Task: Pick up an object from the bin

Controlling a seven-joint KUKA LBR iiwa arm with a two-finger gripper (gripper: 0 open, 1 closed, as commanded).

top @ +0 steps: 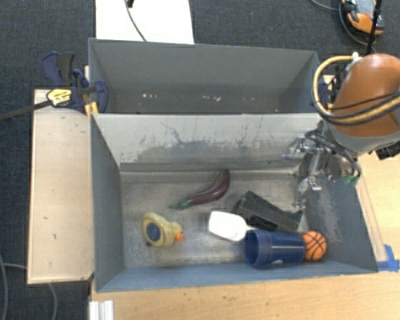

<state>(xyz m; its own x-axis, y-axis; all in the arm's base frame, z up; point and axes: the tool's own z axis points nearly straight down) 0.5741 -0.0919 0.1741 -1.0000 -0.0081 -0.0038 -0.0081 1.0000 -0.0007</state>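
Observation:
My gripper (305,193) hangs at the bin's right side with its metal fingers pointing down, nothing between them. Just below and left of it lies a black flat block (267,212). A blue cup (273,248) lies on its side at the front right, with a small orange basketball (314,245) at its right end. A white lump (227,225) rests against the cup's open mouth.
A purple eggplant (210,189) lies mid-bin, and a yellow toy duck (161,232) sits at the front left. The bin's right wall slopes close beside the gripper. The arm's orange cover with cables is above the right rim.

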